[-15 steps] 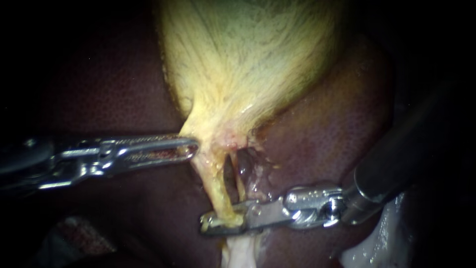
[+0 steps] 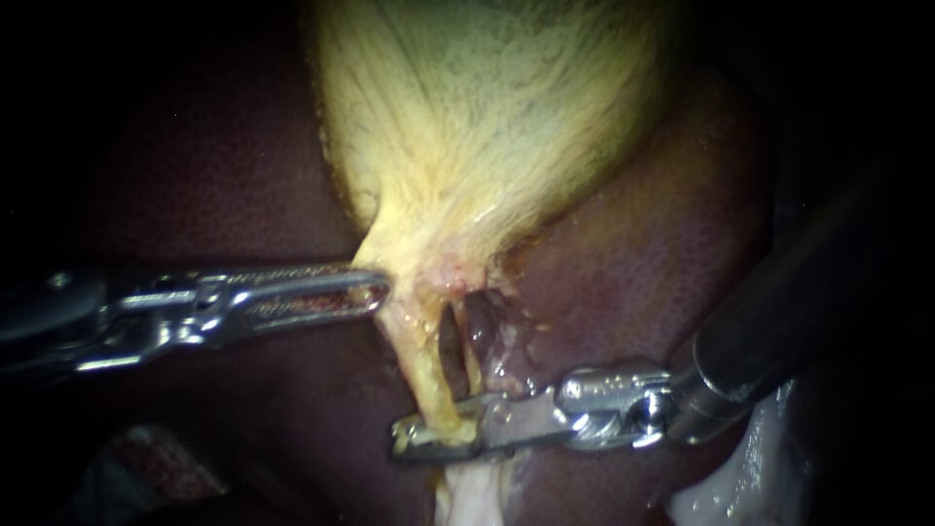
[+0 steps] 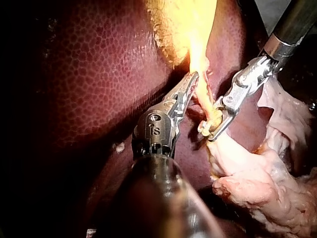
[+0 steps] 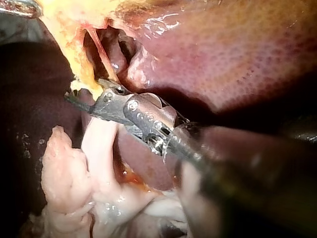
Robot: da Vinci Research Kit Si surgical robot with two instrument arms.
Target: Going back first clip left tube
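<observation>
Yellow and stringy, the left tube (image 2: 421, 365) runs down from the gallbladder (image 2: 487, 127) into my right tool (image 2: 409, 435). That tool's jaws close on the tube from both sides, just above some pale tissue (image 2: 472, 492). My left tool (image 2: 380, 290) lies flat across the liver (image 2: 195, 175), jaws pinching the gallbladder's narrow neck near the tube's upper end. A thinner tube (image 2: 472, 365) lies just beside the left one.
</observation>
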